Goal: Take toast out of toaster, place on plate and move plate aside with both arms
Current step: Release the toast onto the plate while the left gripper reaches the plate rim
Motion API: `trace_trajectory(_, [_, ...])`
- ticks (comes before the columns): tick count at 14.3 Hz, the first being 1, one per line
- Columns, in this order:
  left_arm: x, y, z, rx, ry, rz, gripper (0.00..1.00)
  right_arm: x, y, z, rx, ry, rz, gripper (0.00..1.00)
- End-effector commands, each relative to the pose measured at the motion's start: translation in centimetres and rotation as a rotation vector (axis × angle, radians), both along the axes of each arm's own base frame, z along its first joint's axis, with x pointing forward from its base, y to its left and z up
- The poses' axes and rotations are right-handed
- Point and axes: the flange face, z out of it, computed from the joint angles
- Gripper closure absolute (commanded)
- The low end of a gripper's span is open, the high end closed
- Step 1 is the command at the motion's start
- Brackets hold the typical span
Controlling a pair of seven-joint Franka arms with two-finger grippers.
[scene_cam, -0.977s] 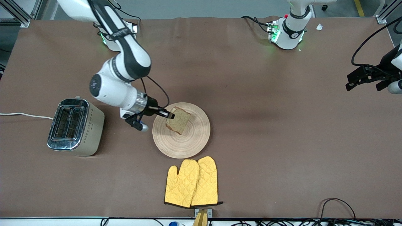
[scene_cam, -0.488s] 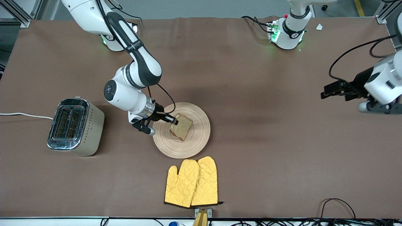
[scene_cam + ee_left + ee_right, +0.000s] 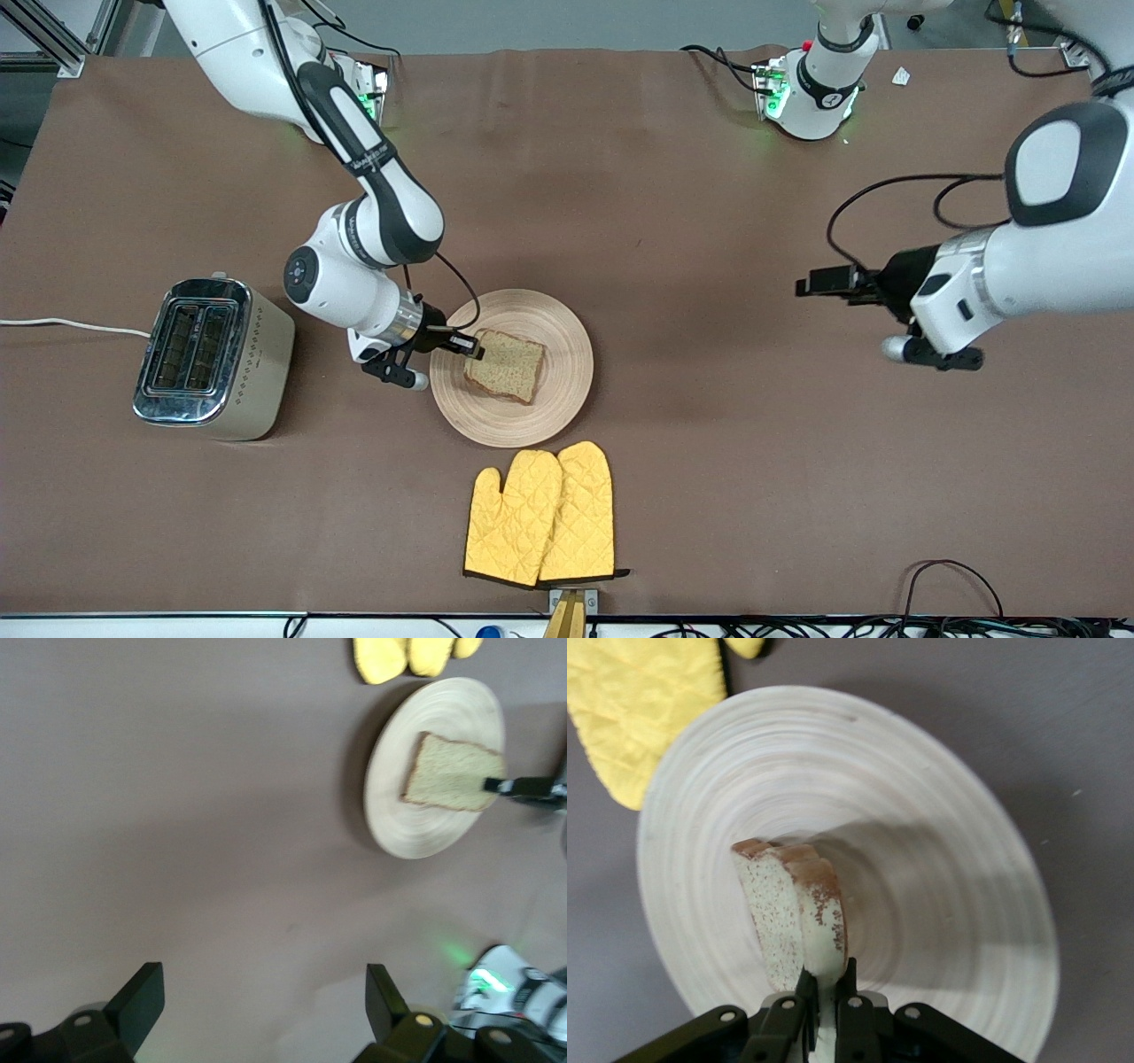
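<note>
Brown speckled toast slice [image 3: 505, 366] pinched by right gripper [image 3: 467, 346] over round wooden plate [image 3: 567, 372] mid-tabletop, left gripper [image 3: 811, 286] spread wide, holding nothing, above bare brown tabletop [image 3: 709, 443].

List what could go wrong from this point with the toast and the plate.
1. The right tool is shut on the toast's edge over the plate; pulling away before opening could drag the slice off.
2. The oven mitts lie just nearer the camera than the plate, so sliding it that way may snag them.
3. The left tool, open over bare table toward its own end, has yet to reach the plate; a one-sided push might tip the plate.
</note>
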Motion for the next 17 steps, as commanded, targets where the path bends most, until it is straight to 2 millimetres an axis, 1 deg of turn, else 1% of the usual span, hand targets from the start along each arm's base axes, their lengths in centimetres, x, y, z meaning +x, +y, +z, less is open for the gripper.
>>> trace_trajectory(1, [1.8, -2.2, -3.8, -0.054, 0.023, 0.058, 0.00, -0.4, -2.1, -1.4, 0.006, 0.014, 0.012, 1.00])
trace_trajectory(2, [2.1, -3.0, -5.1, -0.072, 0.040, 0.087, 0.00, -0.5, -2.3, -1.6, 0.005, 0.022, 0.014, 0.98])
trace_trajectory(3, [2.3, -3.6, -6.9, -0.102, 0.059, 0.122, 0.00, -0.6, -2.5, -1.7, 0.007, 0.035, 0.017, 0.97])
trace_trajectory(4, [2.3, -4.3, -8.5, -0.131, 0.065, 0.161, 0.00, -0.4, -3.2, -1.8, 0.011, 0.054, 0.013, 0.87])
trace_trajectory(5, [2.0, -5.6, -10.3, -0.149, 0.061, 0.198, 0.00, -0.3, -4.2, -1.9, 0.021, 0.085, 0.009, 0.64])
trace_trajectory(6, [1.8, -7.0, -11.9, -0.147, 0.052, 0.211, 0.00, -0.2, -4.7, -1.7, 0.032, 0.110, 0.014, 0.45])
trace_trajectory(7, [1.5, -8.9, -13.8, -0.141, 0.048, 0.217, 0.00, -0.1, -4.7, -1.0, 0.044, 0.129, 0.016, 0.34])
trace_trajectory(8, [1.4, -10.6, -15.8, -0.156, 0.057, 0.237, 0.00, 0.0, -4.5, 0.4, 0.059, 0.138, 0.029, 0.21])
trace_trajectory(9, [1.3, -11.6, -18.0, -0.174, 0.073, 0.271, 0.00, 0.1, -4.5, 1.8, 0.073, 0.147, 0.032, 0.12])
trace_trajectory(10, [0.8, -13.6, -19.8, -0.191, 0.076, 0.283, 0.00, 0.5, -5.3, 2.9, 0.085, 0.156, 0.027, 0.04])
trace_trajectory(11, [0.2, -15.4, -21.0, -0.194, 0.074, 0.279, 0.00, 0.9, -6.0, 4.0, 0.093, 0.156, 0.027, 0.00])
trace_trajectory(12, [-0.2, -16.4, -22.1, -0.189, 0.065, 0.274, 0.00, 1.1, -6.6, 5.1, 0.101, 0.164, 0.039, 0.00])
trace_trajectory(13, [-0.7, -17.7, -23.0, -0.189, 0.053, 0.254, 0.00, 1.4, -7.8, 6.3, 0.109, 0.174, 0.043, 0.00])
trace_trajectory(14, [-1.3, -19.0, -23.8, -0.210, 0.058, 0.243, 0.00, 1.5, -9.5, 7.8, 0.092, 0.178, 0.054, 0.00])
trace_trajectory(16, [-1.8, -20.1, -25.2, -0.252, 0.047, 0.226, 0.00, 1.7, -12.9, 11.1, 0.036, 0.160, 0.070, 0.00])
trace_trajectory(17, [-2.2, -20.6, -26.0, -0.278, 0.051, 0.216, 0.00, 1.4, -13.9, 12.9, 0.008, 0.154, 0.086, 0.00])
